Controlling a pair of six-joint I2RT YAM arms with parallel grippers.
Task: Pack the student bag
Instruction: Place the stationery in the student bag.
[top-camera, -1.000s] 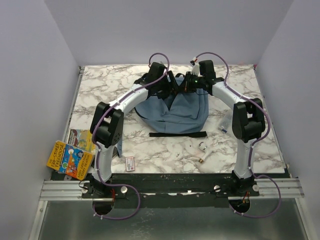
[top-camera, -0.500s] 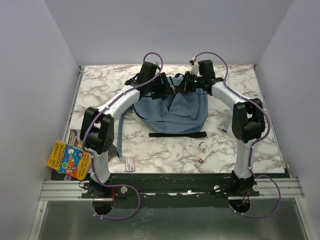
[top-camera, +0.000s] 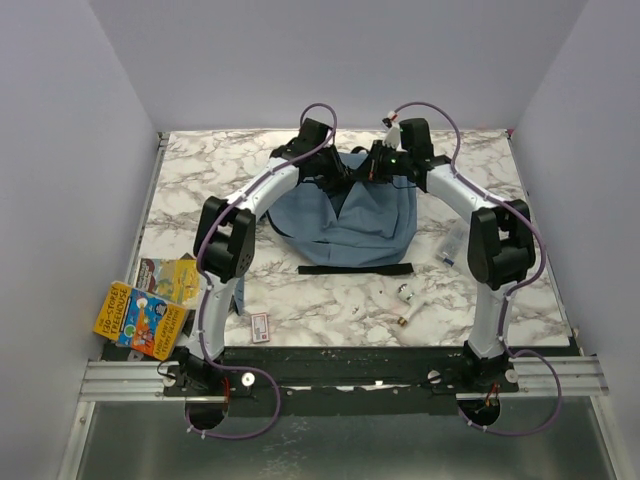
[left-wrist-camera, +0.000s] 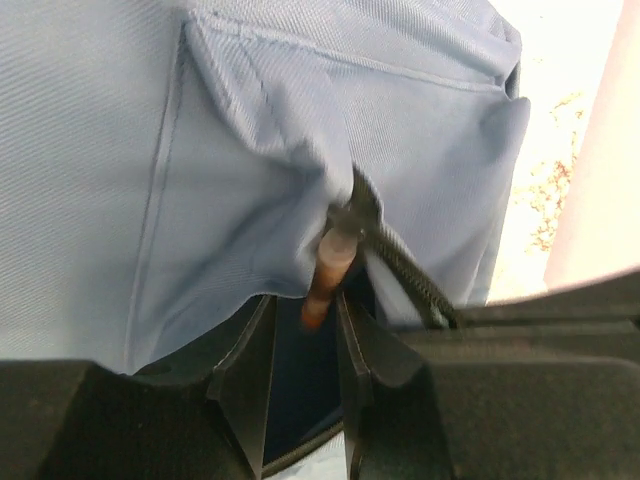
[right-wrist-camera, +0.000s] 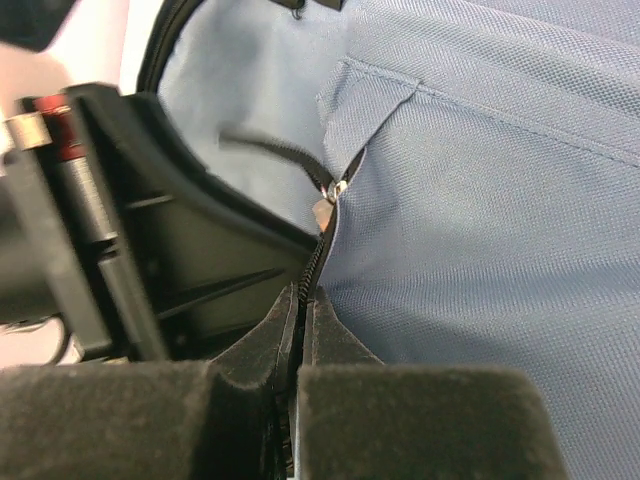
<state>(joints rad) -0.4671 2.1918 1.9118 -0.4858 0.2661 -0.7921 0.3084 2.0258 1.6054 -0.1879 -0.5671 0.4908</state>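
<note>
The bag (top-camera: 350, 215) lay at the far middle of the table (top-camera: 200, 180), with both arms reaching over its far edge. The left gripper (left-wrist-camera: 302, 305) had its fingers slightly apart around a brown zip pull (left-wrist-camera: 332, 255). The right gripper (right-wrist-camera: 300, 305) had its fingers pressed together, pinching the bag's zip edge.
</note>
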